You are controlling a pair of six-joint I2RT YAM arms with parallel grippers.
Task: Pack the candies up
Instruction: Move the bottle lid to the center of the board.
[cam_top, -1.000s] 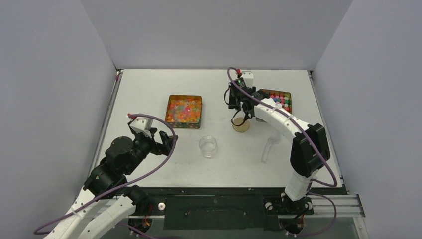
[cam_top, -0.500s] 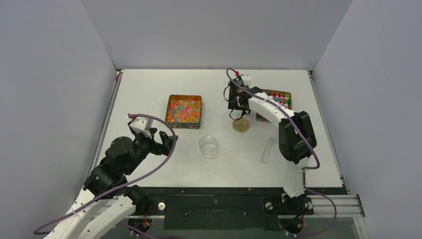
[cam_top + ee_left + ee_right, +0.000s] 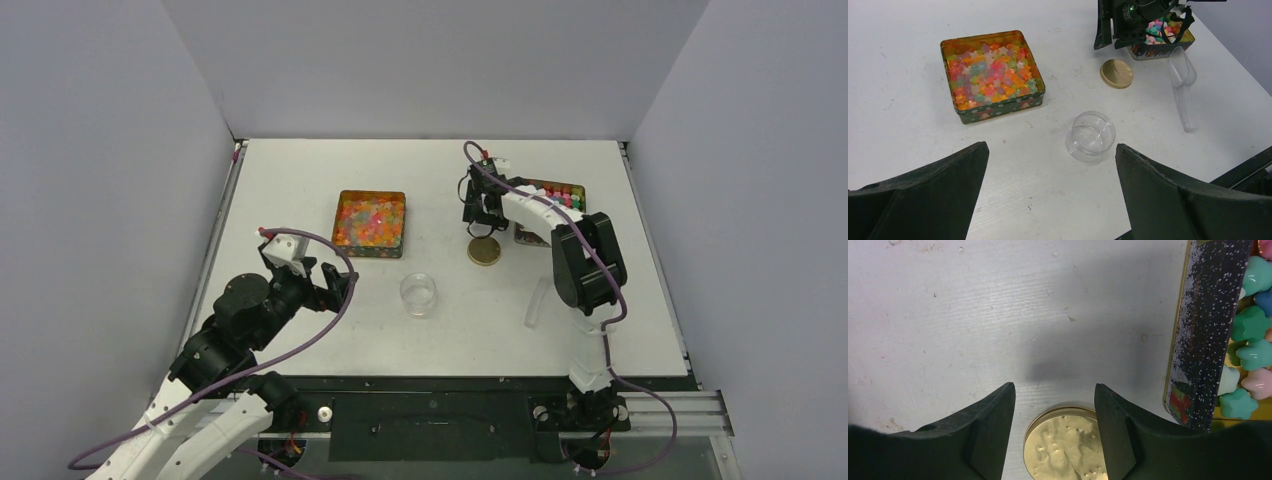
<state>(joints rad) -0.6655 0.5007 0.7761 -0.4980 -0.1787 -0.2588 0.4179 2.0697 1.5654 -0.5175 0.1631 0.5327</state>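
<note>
Glossy translucent candies (image 3: pixel 369 220) fill a square tin left of centre, also in the left wrist view (image 3: pixel 990 75). Opaque pastel candies (image 3: pixel 560 197) fill a dark tin at the back right, also in the right wrist view (image 3: pixel 1248 340). My right gripper (image 3: pixel 482 212) is open and empty, low beside that tin's left wall. The flat gold lid (image 3: pixel 1065 445) lies on the table below and just in front of its fingers (image 3: pixel 1054 386). My left gripper (image 3: pixel 1050 150) is open wide and empty, hovering near the front left (image 3: pixel 335 285). The clear jar (image 3: pixel 1090 136) stands ahead of it.
The gold lid (image 3: pixel 485 251) lies flat between the two tins. The clear jar (image 3: pixel 419 294) stands open at centre front. A clear plastic scoop (image 3: pixel 537 302) lies right of the jar, also in the left wrist view (image 3: pixel 1184 87). The table's edges (image 3: pixel 640 250) have raised rails.
My right gripper has come down close to the table. The left arm has not moved.
</note>
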